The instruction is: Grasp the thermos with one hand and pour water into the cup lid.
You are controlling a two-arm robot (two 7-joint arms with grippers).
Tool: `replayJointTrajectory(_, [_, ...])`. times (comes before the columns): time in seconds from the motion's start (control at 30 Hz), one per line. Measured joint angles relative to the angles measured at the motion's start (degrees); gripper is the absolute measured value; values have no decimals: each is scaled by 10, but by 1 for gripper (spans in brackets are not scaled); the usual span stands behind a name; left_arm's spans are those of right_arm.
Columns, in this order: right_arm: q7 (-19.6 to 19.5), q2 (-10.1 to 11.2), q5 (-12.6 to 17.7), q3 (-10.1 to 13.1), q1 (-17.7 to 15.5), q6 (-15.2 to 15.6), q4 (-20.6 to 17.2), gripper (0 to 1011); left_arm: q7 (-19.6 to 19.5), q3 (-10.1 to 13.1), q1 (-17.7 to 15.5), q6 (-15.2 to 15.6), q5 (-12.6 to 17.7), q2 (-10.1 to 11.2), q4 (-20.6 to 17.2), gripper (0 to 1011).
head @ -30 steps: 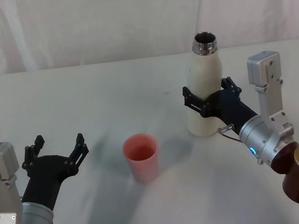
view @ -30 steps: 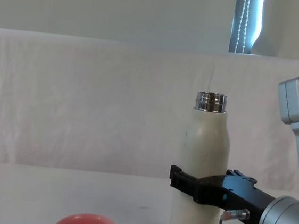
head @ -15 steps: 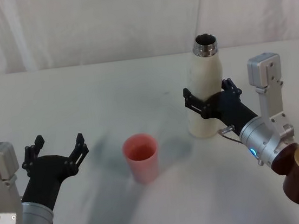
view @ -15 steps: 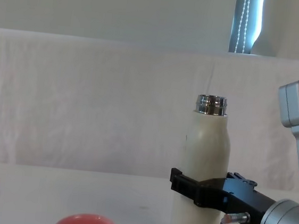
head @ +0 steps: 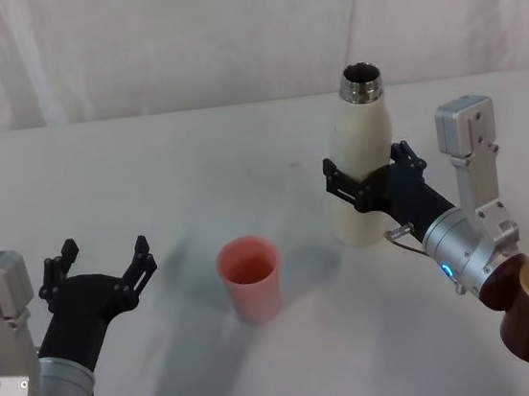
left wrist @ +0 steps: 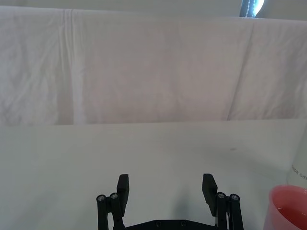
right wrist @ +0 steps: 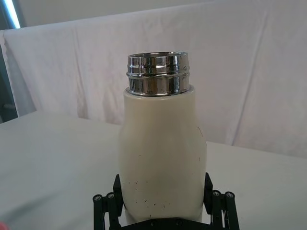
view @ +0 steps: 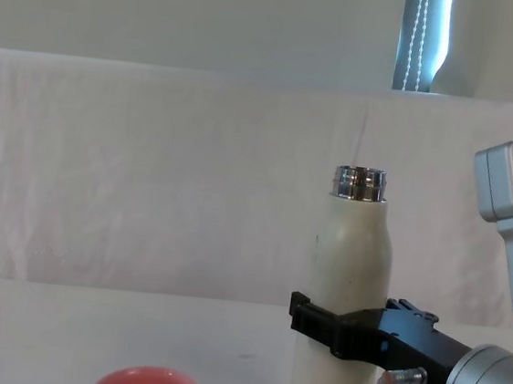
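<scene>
My left gripper point(head: 99, 262) rests low at the near left of the white-covered table point(head: 173, 161), jaws spread wide with nothing between them, well apart from the cup lid point(head: 250, 279). The cup lid stands upright, mouth up, near the table's middle, between my two grippers and to the left of the thermos point(head: 362, 152), not touching it. The thermos stands upright with its steel neck point(right wrist: 157, 73) uncapped, and my right gripper point(head: 369, 183) is clamped around the lower part of its cream body, one jaw pressed on each side.
</scene>
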Motion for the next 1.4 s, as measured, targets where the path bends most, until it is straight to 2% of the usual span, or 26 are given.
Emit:
replayJointTrajectory(0.07, [1,0,0,0,0,0,0,953,0,0,0,0,0,0,0,1001])
replayJointTrajectory(0.17, [1,1,0,-1,1,1,0,1001,0,0,0,0,0,0,0,1001])
replayJointTrajectory(0.8, [0,2,-2,-1,-2,6,-5,1001,0,0,0,0,0,0,0,1001])
replayJointTrajectory(1.4, [-1,19,1,9,-38,10,-48,1001,0,0,0,0,0,0,0,1001])
